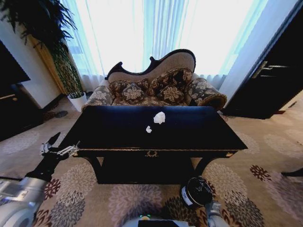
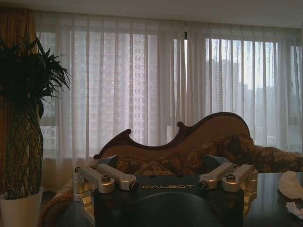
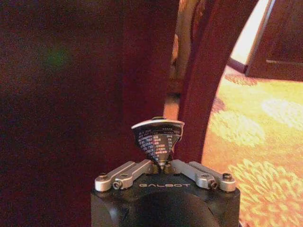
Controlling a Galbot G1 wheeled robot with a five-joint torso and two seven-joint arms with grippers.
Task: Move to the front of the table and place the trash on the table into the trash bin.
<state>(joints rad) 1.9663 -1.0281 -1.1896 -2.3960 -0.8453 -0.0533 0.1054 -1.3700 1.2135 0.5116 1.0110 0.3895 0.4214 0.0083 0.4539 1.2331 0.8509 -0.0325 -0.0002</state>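
Can point(image 3: 158, 142): one, crushed, dark with printed text, pinched at its narrow end between the closed fingers of the right gripper point(image 3: 162, 166), held low by the table's curved leg; in the head view this gripper sits near the bin point(image 1: 196, 191). Bin: one, dark cylinder with white label, on the carpet at the near right of the table point(image 1: 118, 130), in front of the robot. Paper wad point(image 1: 160, 117): one, crumpled white, on the tabletop around its middle, toward the far edge. Scrap point(image 1: 148, 129): one, small and white, just near-left of the wad, apart from it. Table: one, glossy black, gold emblem on the near front. Left gripper point(image 1: 59, 150): one, jaws spread wide and holding nothing, hovering off the table's near left corner well above tabletop height, facing the sofa point(image 1: 156, 87). Sofa: one, patterned, beyond the table. Plant point(image 1: 47, 38): one, in a white pot, far left. Risks, as judged: the can is gripped only at a thin crushed tip, so it could swing or slip free and land outside the bin; the right arm works close to the table leg and could knock it; the left gripper, reaching for the light paper, could push the wad or scrap away instead of closing on it.
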